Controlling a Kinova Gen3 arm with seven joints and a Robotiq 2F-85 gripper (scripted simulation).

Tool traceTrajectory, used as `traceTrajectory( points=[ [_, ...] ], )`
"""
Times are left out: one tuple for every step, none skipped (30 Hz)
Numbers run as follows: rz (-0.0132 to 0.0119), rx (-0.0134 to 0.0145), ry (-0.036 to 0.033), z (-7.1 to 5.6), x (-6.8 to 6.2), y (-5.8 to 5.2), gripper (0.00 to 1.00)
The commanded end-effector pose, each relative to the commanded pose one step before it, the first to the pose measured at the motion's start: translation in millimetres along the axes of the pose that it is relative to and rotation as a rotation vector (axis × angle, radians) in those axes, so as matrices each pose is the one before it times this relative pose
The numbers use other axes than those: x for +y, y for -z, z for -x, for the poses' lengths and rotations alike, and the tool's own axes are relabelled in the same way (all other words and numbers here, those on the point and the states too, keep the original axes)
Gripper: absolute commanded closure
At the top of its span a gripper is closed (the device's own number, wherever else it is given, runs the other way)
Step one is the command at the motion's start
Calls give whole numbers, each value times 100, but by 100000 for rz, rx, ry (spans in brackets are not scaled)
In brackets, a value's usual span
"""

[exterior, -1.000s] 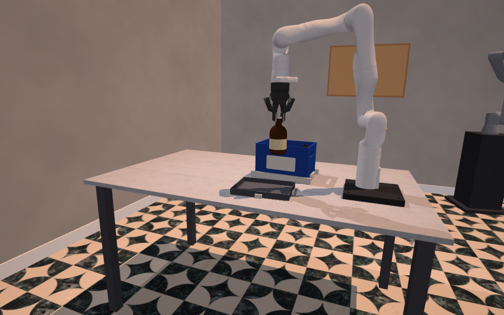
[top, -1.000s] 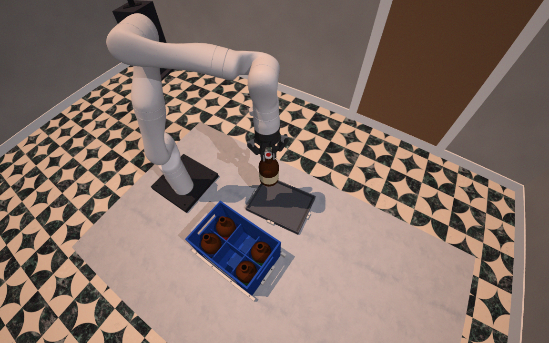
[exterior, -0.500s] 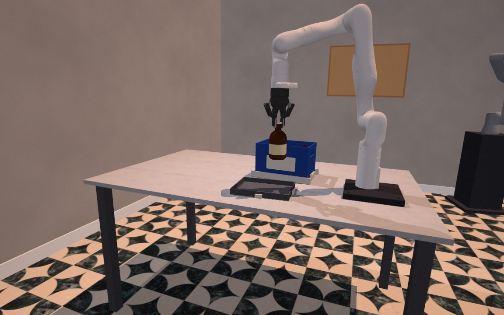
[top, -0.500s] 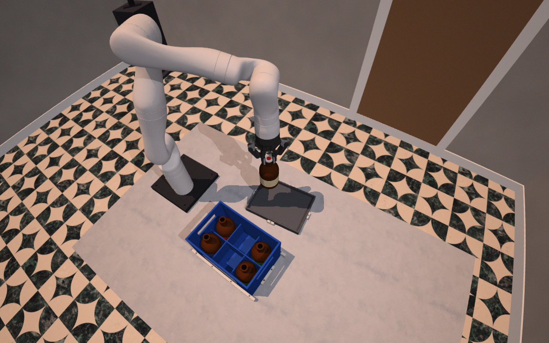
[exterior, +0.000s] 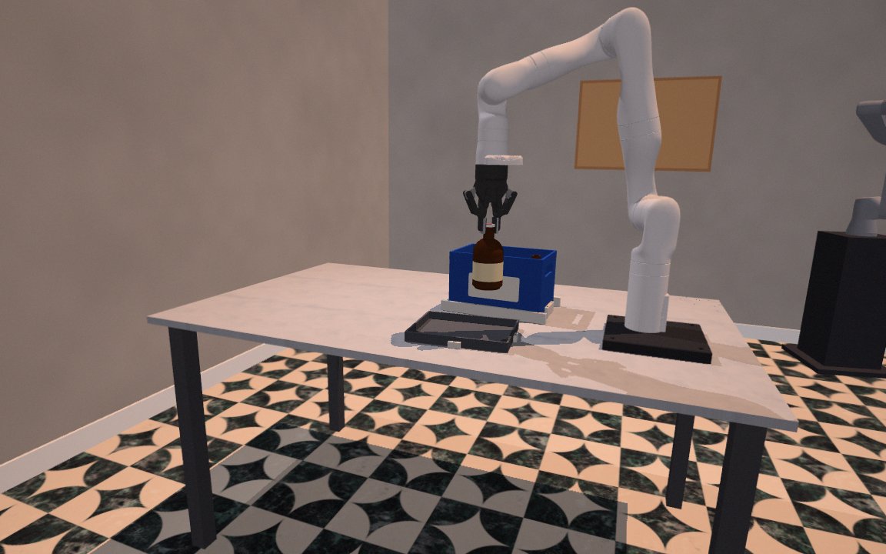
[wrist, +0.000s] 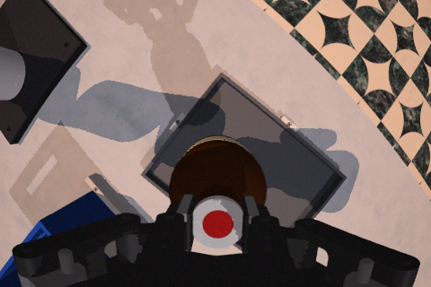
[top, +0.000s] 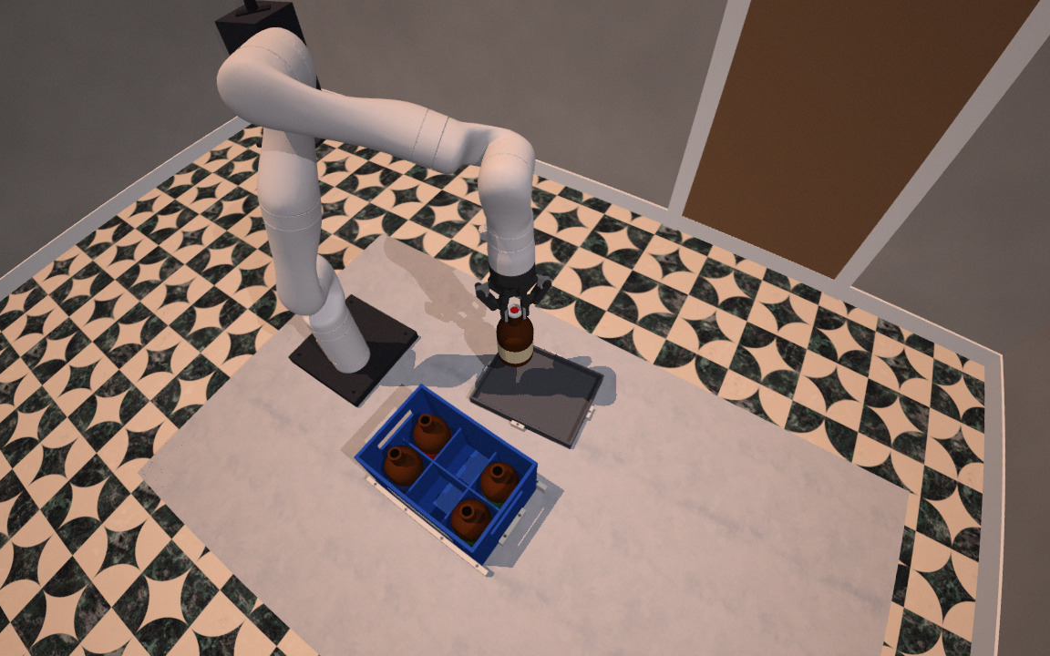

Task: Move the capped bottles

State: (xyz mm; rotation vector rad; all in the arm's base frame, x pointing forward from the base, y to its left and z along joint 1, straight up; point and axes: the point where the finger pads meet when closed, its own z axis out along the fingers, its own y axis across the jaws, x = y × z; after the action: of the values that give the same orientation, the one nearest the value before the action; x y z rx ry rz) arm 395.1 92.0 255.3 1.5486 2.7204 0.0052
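Note:
My gripper (top: 514, 311) (exterior: 489, 226) (wrist: 218, 211) is shut on the white, red-dotted cap of a brown capped bottle (top: 515, 342) (exterior: 487, 263) (wrist: 217, 178). The bottle hangs upright in the air above the near-left part of the dark tray (top: 555, 407) (exterior: 481, 338) (wrist: 300, 161). The tray holds nothing. The blue crate (top: 504, 526) (exterior: 535, 275) (wrist: 66, 215) stands beside the tray and holds several brown bottles with open mouths, one of them (top: 431, 433) at its back left corner. Its two middle cells are bare.
The arm's black base plate (top: 382, 338) (exterior: 659, 341) (wrist: 42, 42) stands on the table behind the crate. A second grey arm on a black pedestal (exterior: 849, 303) stands on the floor to the right, off the table.

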Motion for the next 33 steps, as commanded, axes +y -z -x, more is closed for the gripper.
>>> traceTrajectory(
  points=[
    [-328, 102, -139, -97, -28, -822, 100],
    [-31, -1, -21, -10, -2, -200, 100],
    [-31, -1, -21, -10, -2, -200, 100],
    [-31, -1, -21, -10, -2, -200, 100],
    [-31, -1, -21, -10, -2, -200, 100],
    [-31, -1, -21, -10, -2, -200, 100],
    [-31, -1, -21, -10, -2, -200, 100],
    [-31, -1, -21, -10, -2, -200, 100],
    [0, 0, 0, 0, 0, 0, 100],
    [0, 0, 0, 0, 0, 0, 100],
    [381, -278, 207, 182, 6, 263, 100],
    [-27, 20, -15, -19, -2, -200, 100],
    [-27, 20, -15, -19, -2, -200, 100],
    [-27, 20, -15, -19, -2, -200, 100],
    [-27, 20, -15, -19, -2, -200, 100],
    [-27, 20, -15, -19, -2, -200, 100],
    [-27, 20, -15, -19, -2, -200, 100],
    [-27, 20, -15, -19, -2, -200, 100],
    [-27, 20, -15, -19, -2, -200, 100],
    [-27, 20, -15, -19, -2, -200, 100],
    [-27, 20, -15, -19, -1, -200, 100],
    [-27, 20, -15, -18, -1, -200, 100],
    [-27, 20, -15, -18, -1, -200, 100],
    [-27, 20, -15, -18, -1, -200, 100],
    [-27, 20, -15, -18, -1, -200, 100],
    [0, 0, 0, 0, 0, 0, 100],
    [0, 0, 0, 0, 0, 0, 100],
    [326, -615, 146, 307, -8, 278, 100],
    [-23, 44, -10, -32, 0, -200, 100],
    [-23, 44, -10, -32, 0, -200, 100],
    [-23, 44, -10, -32, 0, -200, 100],
    [-23, 44, -10, -31, 0, -200, 100],
    [-23, 44, -10, -31, 0, -200, 100]
  ],
)
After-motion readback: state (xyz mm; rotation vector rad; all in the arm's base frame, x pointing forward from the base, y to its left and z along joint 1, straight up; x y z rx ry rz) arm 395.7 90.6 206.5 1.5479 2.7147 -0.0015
